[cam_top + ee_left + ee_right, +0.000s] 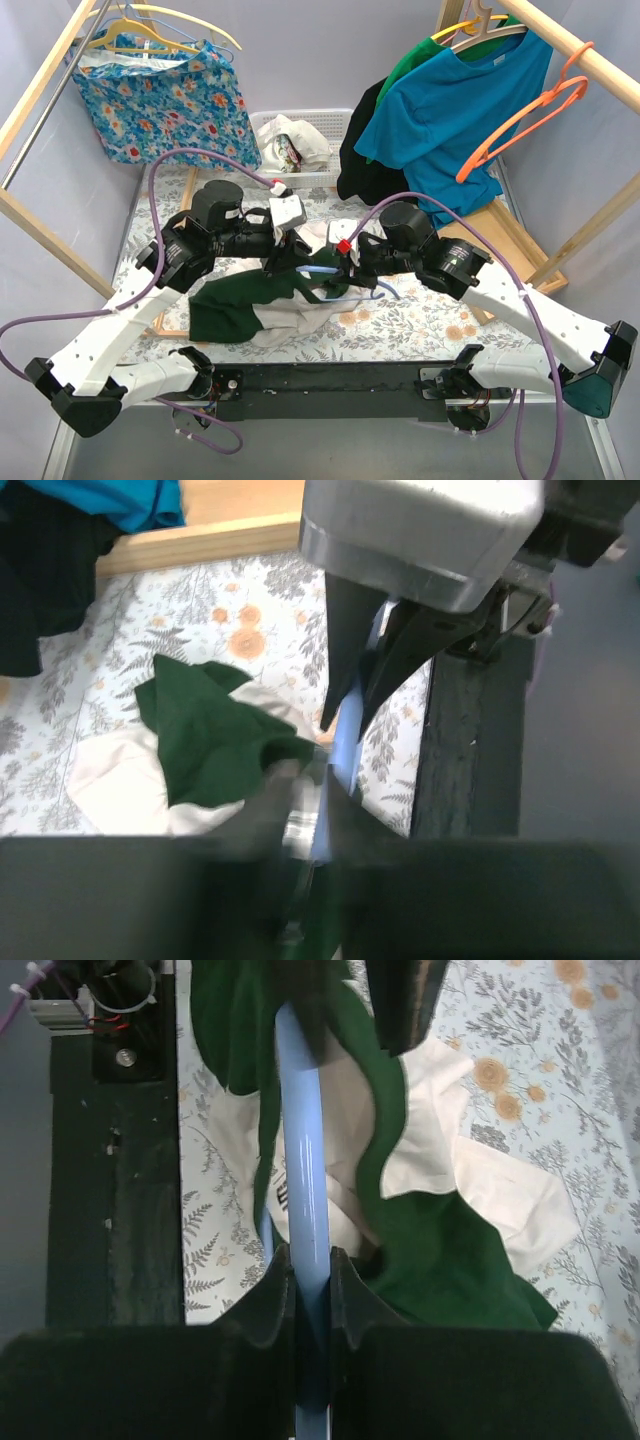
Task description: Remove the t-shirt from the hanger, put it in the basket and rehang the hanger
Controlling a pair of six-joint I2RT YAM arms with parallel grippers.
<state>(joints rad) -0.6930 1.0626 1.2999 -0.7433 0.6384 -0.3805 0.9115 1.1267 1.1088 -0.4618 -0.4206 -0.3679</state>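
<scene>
A green and white t-shirt (240,305) lies crumpled on the floral table cover, still partly round a light blue hanger (320,272). My right gripper (347,262) is shut on the hanger bar (303,1160), which runs up between its fingers (310,1260) into the shirt (440,1250). My left gripper (285,255) faces it closely. In the left wrist view its blurred jaws (305,800) are slightly open right beside the hanger (345,745). The rest of the hanger is partly in view.
A white basket (320,125) with cloth stands at the back. A floral garment (160,95) hangs back left; a teal shirt (450,100), a black garment (365,165) and an orange hanger (520,120) hang back right on the wooden rack. A black rail (330,375) runs along the near edge.
</scene>
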